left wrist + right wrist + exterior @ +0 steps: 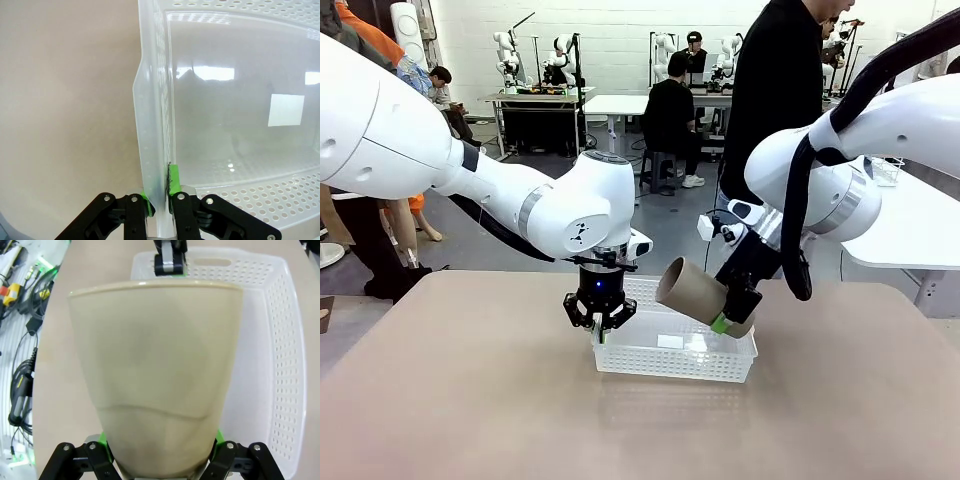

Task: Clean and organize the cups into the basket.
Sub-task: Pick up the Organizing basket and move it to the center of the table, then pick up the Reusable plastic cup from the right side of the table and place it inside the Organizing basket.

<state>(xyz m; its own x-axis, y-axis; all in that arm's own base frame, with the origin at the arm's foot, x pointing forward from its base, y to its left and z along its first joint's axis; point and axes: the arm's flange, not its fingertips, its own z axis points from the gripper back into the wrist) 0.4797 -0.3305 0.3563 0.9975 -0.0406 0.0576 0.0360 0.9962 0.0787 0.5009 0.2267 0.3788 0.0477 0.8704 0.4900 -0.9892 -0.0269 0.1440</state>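
- The left pincer [601, 322] is pinched tight on the end wall of the white basket [670, 362], which sits on the worktop [460, 400].
- The right pincer [732, 318] grips a tan cup [692, 290] by its bottom end. The cup is tipped sideways, just above the basket.
- The basket under that pincer has no cups in it.
- I think the job is near its start, and this cup goes in first.

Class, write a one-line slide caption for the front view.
Left claw grips the end wall of the white basket while the right claw holds a tan cup tilted above it.
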